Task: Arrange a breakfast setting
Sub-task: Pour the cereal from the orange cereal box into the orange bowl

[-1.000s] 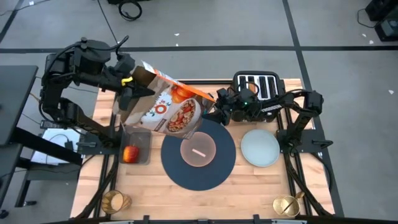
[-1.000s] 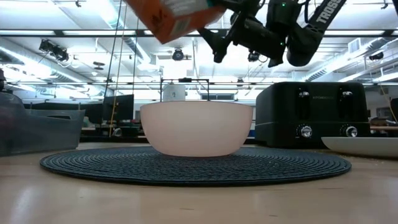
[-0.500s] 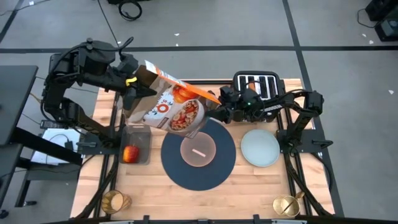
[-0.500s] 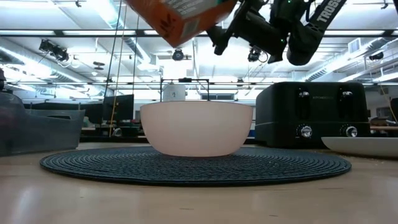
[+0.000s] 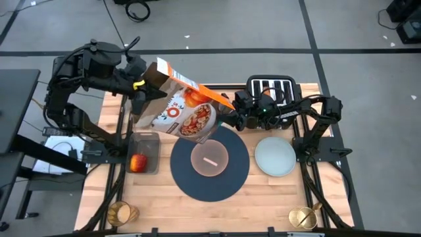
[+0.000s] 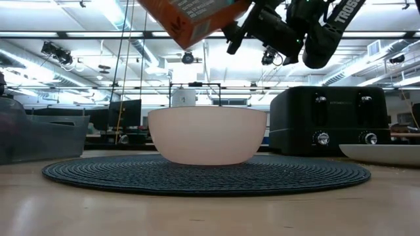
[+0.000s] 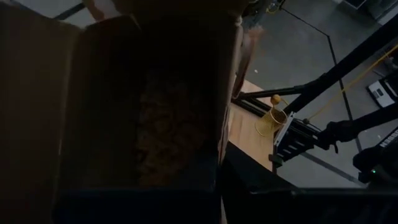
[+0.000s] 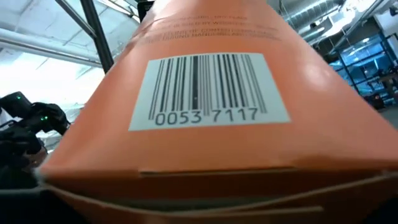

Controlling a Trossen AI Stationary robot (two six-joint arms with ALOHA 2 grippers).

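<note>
One translucent pink bowl (image 5: pixel 210 160) sits mid-placemat (image 5: pixel 231 182), and above it we see an orange cereal box (image 5: pixel 182 112) tilted in the air. The left gripper (image 5: pixel 137 93) is clamped shut on the box's open top. The right gripper (image 5: pixel 231 113) is at the box's bottom end, jaws spread; we cannot tell whether they grip it. The pale blue-grey plate (image 5: pixel 275 157) lies beside the mat, near the toaster (image 5: pixel 272 87).

Box (image 5: pixel 184 112): printed cardboard, slight sheen; plain brown card inside (image 7: pixel 149 112). Counter (image 5: pixel 263 197): pale wood, visible grain, satin. Placemat (image 6: pixel 210 174): woven, ribbed, matt navy. Bowl (image 6: pixel 207 136): smooth translucent pink, looks plastic. Plate (image 5: pixel 275 157): smooth, pale blue-grey, soft gloss. Toaster (image 6: pixel 341 121): black, matt, metal-look knobs. Cups (image 5: pixel 122 214): amber glass, shiny. Bin (image 5: pixel 145 153): clear grey plastic.
</note>
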